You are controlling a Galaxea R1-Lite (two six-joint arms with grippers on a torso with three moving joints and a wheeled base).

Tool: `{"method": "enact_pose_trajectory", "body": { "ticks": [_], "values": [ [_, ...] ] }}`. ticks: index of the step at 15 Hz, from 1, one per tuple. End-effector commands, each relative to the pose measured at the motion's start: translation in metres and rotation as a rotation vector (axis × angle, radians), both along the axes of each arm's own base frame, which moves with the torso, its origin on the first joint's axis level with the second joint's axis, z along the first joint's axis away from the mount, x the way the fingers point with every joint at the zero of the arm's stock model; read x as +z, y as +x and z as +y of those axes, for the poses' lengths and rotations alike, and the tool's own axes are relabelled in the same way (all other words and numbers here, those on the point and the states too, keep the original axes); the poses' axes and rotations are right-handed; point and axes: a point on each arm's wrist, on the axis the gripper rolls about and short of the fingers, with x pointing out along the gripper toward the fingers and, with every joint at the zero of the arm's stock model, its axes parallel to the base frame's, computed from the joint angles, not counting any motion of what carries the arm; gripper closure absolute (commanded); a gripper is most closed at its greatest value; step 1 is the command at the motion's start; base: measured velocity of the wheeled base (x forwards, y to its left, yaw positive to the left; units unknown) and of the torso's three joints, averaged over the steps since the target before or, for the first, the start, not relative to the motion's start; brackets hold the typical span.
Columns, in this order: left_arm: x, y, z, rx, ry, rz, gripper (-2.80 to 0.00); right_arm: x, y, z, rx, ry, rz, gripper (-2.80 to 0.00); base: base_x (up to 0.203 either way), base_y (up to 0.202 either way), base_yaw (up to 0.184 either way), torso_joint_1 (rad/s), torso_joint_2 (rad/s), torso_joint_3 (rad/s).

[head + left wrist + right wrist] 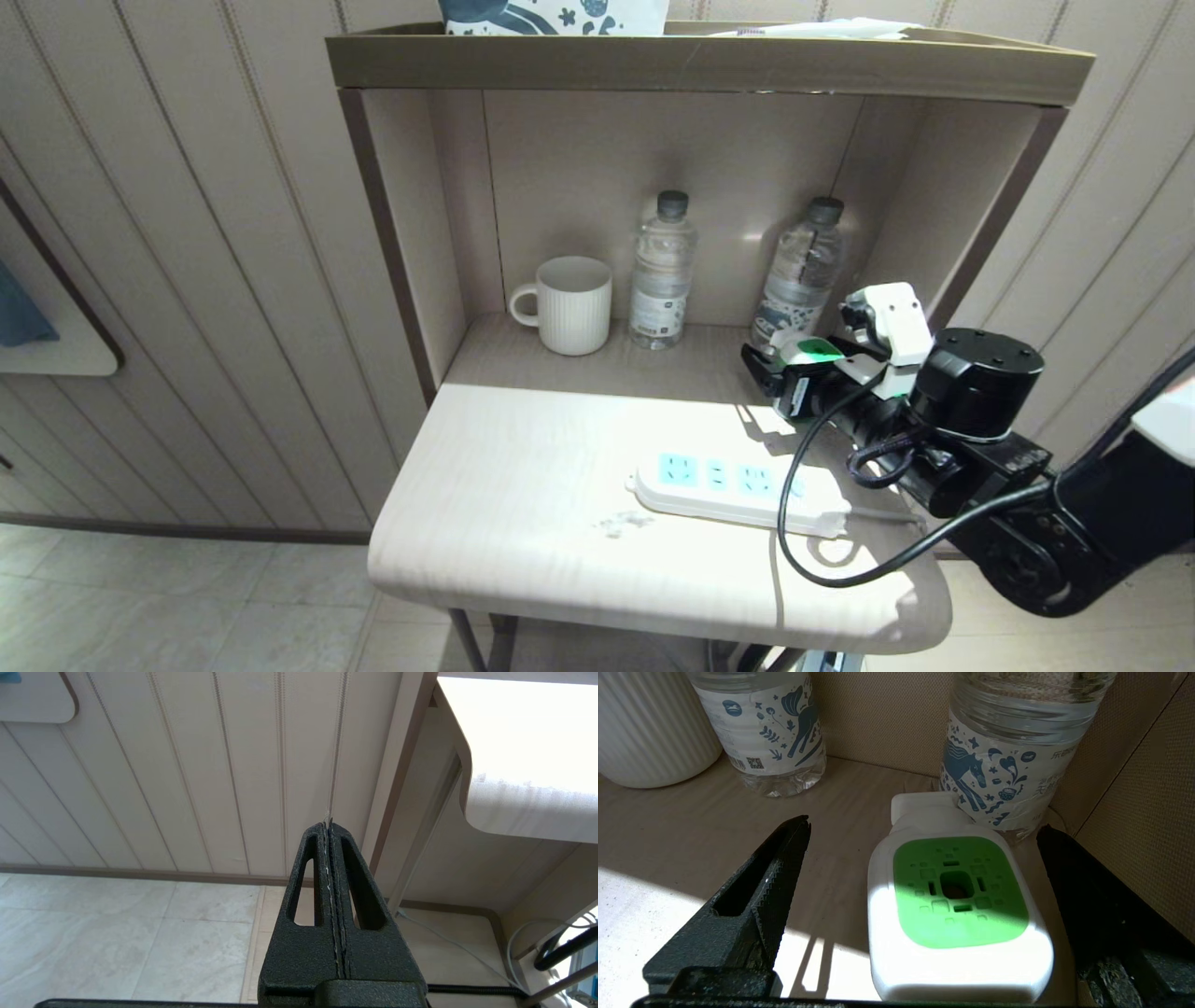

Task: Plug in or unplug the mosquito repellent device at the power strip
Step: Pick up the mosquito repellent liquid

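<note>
Right wrist view: black right gripper (924, 896) gapes around white, green-faced plastic mosquito repellent device (957, 914), ungrasped at shelf's right back corner. White power strip (738, 487) near front edge, sockets vacant; plugging remains.

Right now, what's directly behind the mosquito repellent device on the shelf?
A clear water bottle stands right behind the mosquito repellent device, by the side wall. The device's white back end hides whether they touch. The right gripper straddles the device, open.
</note>
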Motion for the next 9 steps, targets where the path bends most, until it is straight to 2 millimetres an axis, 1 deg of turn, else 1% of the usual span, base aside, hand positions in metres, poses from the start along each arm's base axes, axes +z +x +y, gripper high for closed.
{"method": "enact_pose_trajectory", "body": {
  "ticks": [1,4,5,9],
  "values": [
    [-0.0004,0.0002,0.0000,0.000,0.000,0.003,0.00,-0.0006,0.0024,0.0011,0.000,0.001,-0.005,-2.80,0.000,0.000,0.000,0.000,0.00,0.000],
    [0.0001,0.0001,0.0000,0.000,0.001,0.001,0.00,0.0003,0.0047,0.0013,-0.027,-0.001,-0.011,-2.80,0.000,0.000,0.000,0.000,0.00,0.000],
    [0.0004,0.0000,0.0000,0.000,0.000,0.000,0.00,0.0013,0.0060,0.0022,-0.054,0.000,-0.016,0.00,0.000,0.000,0.000,0.000,0.00,0.000],
    [0.0004,0.0000,0.0000,0.000,0.000,0.000,0.00,0.0009,0.0059,0.0024,-0.060,0.000,-0.014,0.00,0.000,0.000,0.000,0.000,0.00,0.000]
  ]
}}
